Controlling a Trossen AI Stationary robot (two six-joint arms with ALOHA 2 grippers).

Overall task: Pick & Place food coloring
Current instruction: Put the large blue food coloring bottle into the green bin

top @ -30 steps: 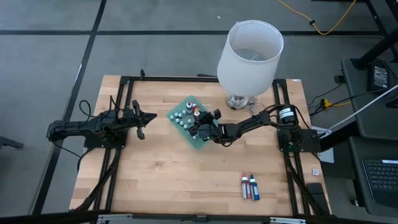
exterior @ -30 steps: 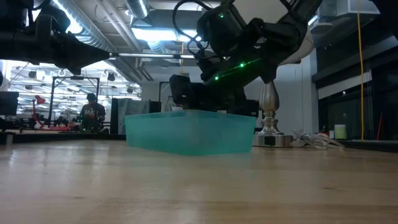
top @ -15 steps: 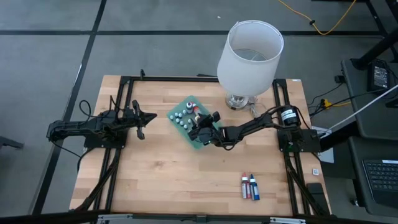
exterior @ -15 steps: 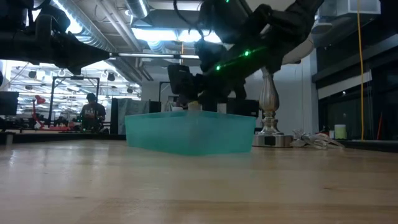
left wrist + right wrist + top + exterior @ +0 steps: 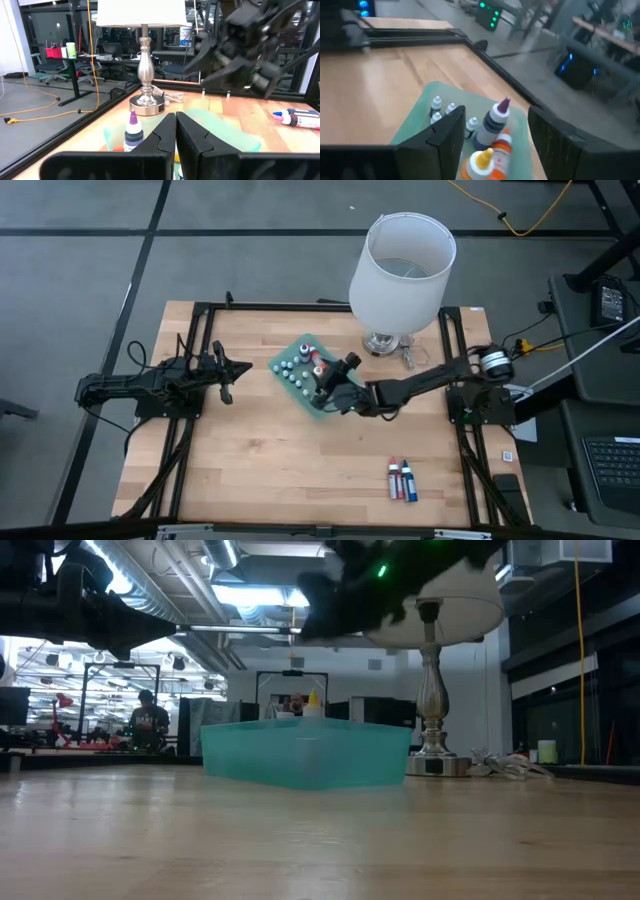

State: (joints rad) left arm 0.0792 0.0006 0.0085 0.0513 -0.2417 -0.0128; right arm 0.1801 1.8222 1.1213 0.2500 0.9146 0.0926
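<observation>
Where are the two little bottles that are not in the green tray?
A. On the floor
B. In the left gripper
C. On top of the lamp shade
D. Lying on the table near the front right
D: the high view shows two little bottles lying side by side on the bare wood of the table, far from the green tray and close to the front right corner.

Teal-green tray (image 5: 302,348), purple-capped bottle (image 5: 498,116), orange bottle (image 5: 500,146), white lamp shade (image 5: 402,268), pale wood table (image 5: 260,450)
</observation>
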